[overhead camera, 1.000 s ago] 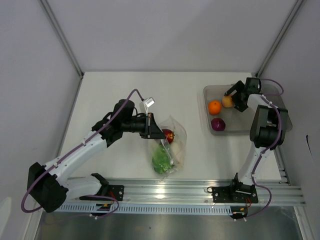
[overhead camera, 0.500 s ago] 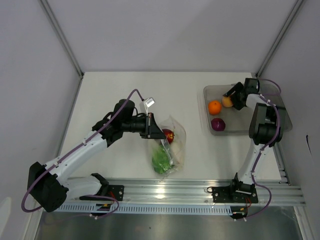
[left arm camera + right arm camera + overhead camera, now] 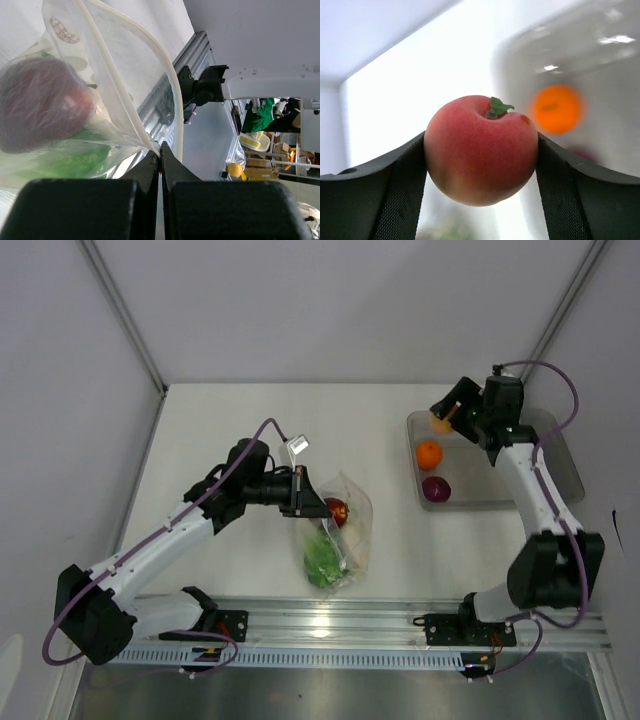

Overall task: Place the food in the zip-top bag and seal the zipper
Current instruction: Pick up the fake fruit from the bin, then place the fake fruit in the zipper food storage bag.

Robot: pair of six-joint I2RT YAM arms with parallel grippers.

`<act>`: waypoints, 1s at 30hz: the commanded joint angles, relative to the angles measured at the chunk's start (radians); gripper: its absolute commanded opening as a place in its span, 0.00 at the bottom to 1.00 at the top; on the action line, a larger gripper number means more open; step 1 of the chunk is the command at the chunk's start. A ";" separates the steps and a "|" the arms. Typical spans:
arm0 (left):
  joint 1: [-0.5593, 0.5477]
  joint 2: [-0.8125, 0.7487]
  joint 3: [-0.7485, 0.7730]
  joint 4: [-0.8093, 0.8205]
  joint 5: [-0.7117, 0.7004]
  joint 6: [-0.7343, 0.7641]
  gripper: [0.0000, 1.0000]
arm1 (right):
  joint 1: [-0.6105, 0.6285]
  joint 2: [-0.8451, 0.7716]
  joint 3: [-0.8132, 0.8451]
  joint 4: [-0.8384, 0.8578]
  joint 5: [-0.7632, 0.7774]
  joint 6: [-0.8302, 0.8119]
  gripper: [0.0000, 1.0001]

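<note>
The clear zip-top bag [image 3: 340, 530] lies mid-table holding a dark red fruit [image 3: 337, 510], a green cabbage [image 3: 321, 558] and a white piece. My left gripper [image 3: 306, 496] is shut on the bag's upper edge; in the left wrist view the jaws [image 3: 160, 152] pinch the plastic rim by the zipper strip [image 3: 135, 120]. My right gripper [image 3: 445, 418] is shut on the peach-coloured fruit [image 3: 481, 149], lifted above the left edge of the tray. An orange [image 3: 429, 454] and a dark purple fruit [image 3: 436, 489] sit in the clear tray [image 3: 545, 495].
The rigid clear tray stands at the right of the table. An aluminium rail [image 3: 400, 615] with both arm bases runs along the near edge. Grey walls close in the back and sides.
My right gripper has lifted the peach out of the tray and moved up and to the left with it. The left arm and the bag have not moved.
</note>
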State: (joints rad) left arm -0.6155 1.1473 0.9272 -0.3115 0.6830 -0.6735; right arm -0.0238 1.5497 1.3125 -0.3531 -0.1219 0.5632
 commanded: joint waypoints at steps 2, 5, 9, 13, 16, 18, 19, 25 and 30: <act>0.008 -0.026 0.001 0.017 0.000 -0.006 0.01 | 0.229 -0.232 -0.002 -0.170 -0.030 -0.127 0.45; 0.008 -0.031 -0.002 0.012 -0.005 -0.006 0.01 | 0.379 -0.350 -0.025 -0.219 -0.079 -0.174 0.47; 0.007 -0.040 -0.004 0.002 -0.011 -0.006 0.00 | 0.527 -0.424 -0.030 -0.302 -0.120 -0.184 0.48; 0.007 -0.044 0.001 -0.006 -0.019 -0.009 0.01 | 0.662 -0.432 -0.079 -0.342 -0.084 -0.160 0.52; 0.007 -0.052 0.004 -0.017 -0.025 -0.011 0.01 | 0.763 -0.415 -0.114 -0.346 -0.013 -0.138 0.54; 0.007 -0.057 0.004 -0.024 -0.033 -0.008 0.01 | 0.832 -0.399 -0.122 -0.345 0.022 -0.128 0.55; 0.007 -0.060 0.007 -0.031 -0.034 -0.008 0.01 | 0.854 -0.392 -0.125 -0.339 0.036 -0.125 0.57; 0.008 -0.073 0.010 -0.047 -0.043 -0.008 0.00 | 0.950 -0.330 -0.131 -0.333 0.091 -0.095 0.63; 0.007 -0.087 -0.001 -0.055 -0.048 -0.008 0.00 | 0.983 -0.298 -0.128 -0.325 0.114 -0.088 0.89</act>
State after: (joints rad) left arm -0.6155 1.0935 0.9268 -0.3714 0.6411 -0.6735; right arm 0.9421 1.2400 1.1782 -0.6945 -0.0536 0.4622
